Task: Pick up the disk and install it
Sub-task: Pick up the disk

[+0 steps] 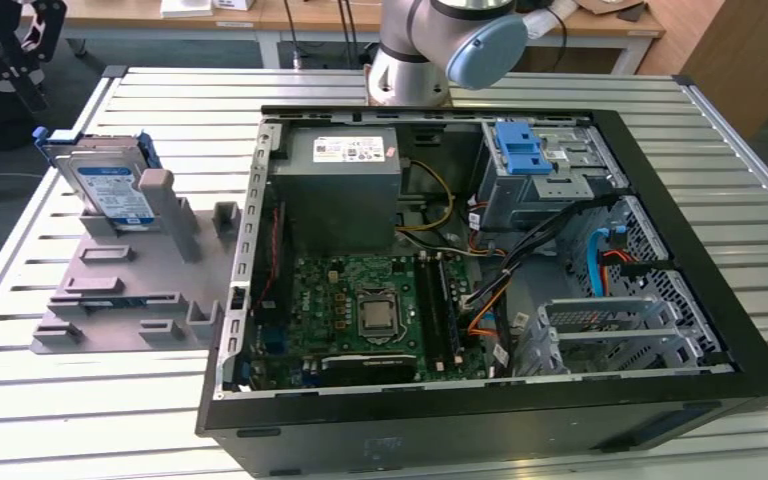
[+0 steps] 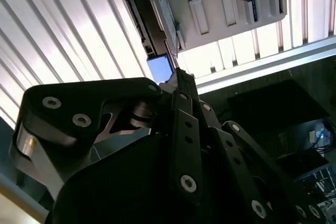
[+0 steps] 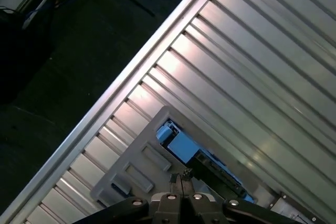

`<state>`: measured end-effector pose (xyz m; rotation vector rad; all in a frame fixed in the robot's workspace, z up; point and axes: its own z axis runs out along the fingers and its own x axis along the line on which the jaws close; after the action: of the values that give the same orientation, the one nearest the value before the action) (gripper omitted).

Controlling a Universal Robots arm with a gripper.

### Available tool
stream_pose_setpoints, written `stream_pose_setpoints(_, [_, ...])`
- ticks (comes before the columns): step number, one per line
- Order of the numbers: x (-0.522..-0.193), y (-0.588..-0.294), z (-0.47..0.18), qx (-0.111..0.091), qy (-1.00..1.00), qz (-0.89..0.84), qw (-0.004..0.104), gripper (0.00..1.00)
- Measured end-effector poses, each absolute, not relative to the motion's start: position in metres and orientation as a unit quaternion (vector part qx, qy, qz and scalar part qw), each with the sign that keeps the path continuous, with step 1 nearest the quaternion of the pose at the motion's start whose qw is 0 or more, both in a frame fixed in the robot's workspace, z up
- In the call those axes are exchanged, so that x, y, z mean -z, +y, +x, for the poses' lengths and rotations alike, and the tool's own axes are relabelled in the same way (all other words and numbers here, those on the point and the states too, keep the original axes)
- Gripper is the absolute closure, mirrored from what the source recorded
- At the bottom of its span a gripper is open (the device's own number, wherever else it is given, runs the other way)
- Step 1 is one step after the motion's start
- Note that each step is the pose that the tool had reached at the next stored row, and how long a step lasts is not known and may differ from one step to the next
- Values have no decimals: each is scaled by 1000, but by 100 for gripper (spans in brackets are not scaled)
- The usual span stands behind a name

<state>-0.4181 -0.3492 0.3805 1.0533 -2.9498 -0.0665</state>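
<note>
One task, and none of it is done yet as far as I can judge. The disk [image 1: 107,188], a flat silver hard drive with a white-and-blue label and blue plastic rails along its edges, stands on edge in a slot of the grey plastic holding fixture [image 1: 124,295]. That fixture sits at the exterior view's left on the slatted aluminium counter [image 1: 77,420]. Nothing grips the disk.

The robot's black jaws hang above that end of the counter. In the first wrist view their fingertips [image 3: 177,184] are pressed together, with no gap I can make out and nothing between them. The disk's upper edge and one blue rail lie beyond the tips, apart from them.

Well apart, toward the exterior view's right, the black desktop computer case [image 1: 424,425] lies open on its side with its green motherboard [image 1: 371,300] showing. A grey metal drive cage with a blue ridged plastic latch [image 1: 523,150] sits in its far corner. The disk is nowhere near it, so the grasp, the carry across and the seating in the case are all left to do.
</note>
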Motion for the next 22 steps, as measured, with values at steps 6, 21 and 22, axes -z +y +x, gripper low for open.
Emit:
stream_pose_setpoints(6, [-380, -349, -418, 21, -932, 362, 5, 89])
stream_pose_setpoints(21, [-380, -349, -418, 21, -922, 388, 5, 89])
stream_pose_setpoints(22, [-380, -349, -418, 21, -921, 388, 5, 89])
